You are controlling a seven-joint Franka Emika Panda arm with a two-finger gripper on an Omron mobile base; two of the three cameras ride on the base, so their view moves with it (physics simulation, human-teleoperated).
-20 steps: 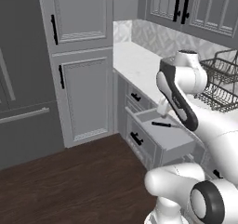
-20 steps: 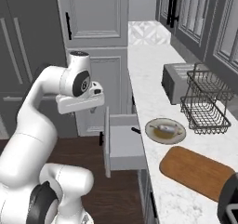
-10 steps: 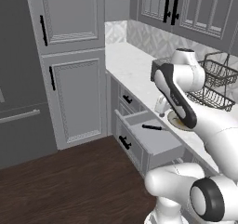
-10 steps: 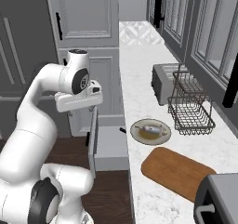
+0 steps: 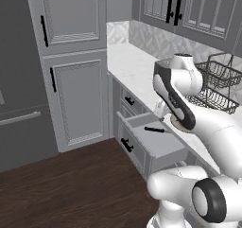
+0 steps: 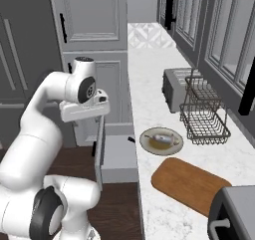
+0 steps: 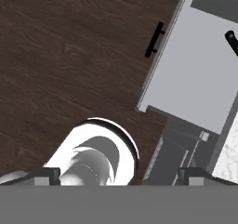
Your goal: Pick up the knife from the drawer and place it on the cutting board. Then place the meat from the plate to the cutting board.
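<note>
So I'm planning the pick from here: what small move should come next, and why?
Probably swing the pincer over the open drawer and bring it down toward the knife. The knife lies loose inside the drawer, near its back. The hand view looks mostly at the floor beside the drawer front, so the pincer seems not yet above it. The cutting board is bare, and the meat sits on the plate.

Drawer (image 5: 158, 142) pulled open, knife (image 5: 154, 129) lying inside near back; arm above
</note>
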